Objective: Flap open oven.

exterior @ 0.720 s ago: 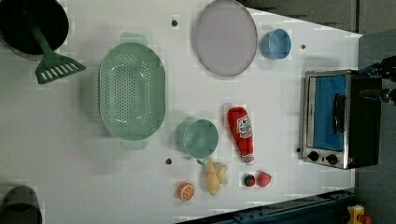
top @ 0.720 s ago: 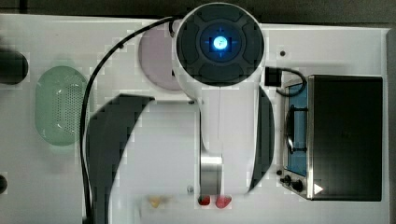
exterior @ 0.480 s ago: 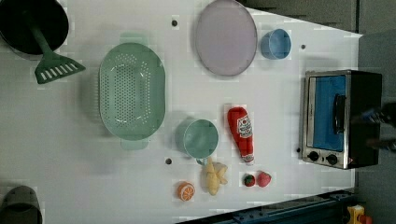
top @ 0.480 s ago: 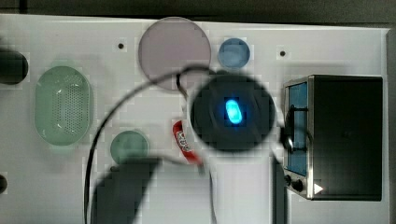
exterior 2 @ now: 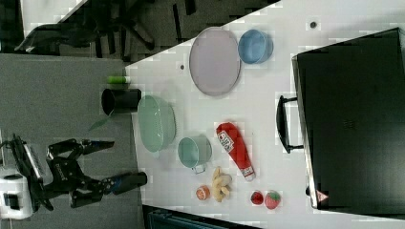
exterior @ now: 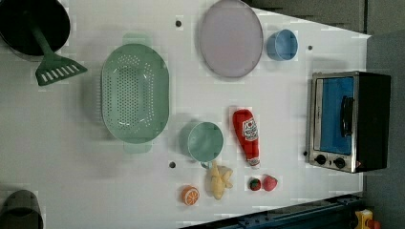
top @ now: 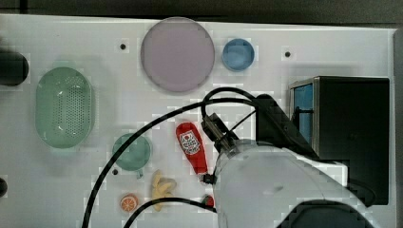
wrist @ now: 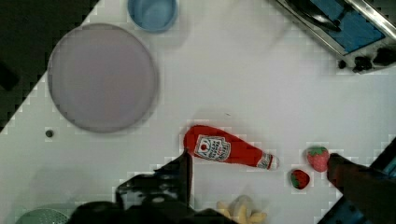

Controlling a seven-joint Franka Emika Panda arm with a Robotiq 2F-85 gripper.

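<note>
My gripper (wrist: pixel 261 186) hangs wide open, empty, above the ketchup bottle (wrist: pixel 228 151). The oven (wrist: pixel 348 30) sits well beyond it, door shut.

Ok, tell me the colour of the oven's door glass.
Blue. The oven door glass shows blue behind its dark bar handle, clearest in the left view.

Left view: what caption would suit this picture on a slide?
A closed toaster oven at the white table's edge, with colander, plate, ketchup bottle and toy fruit laid out.
</note>
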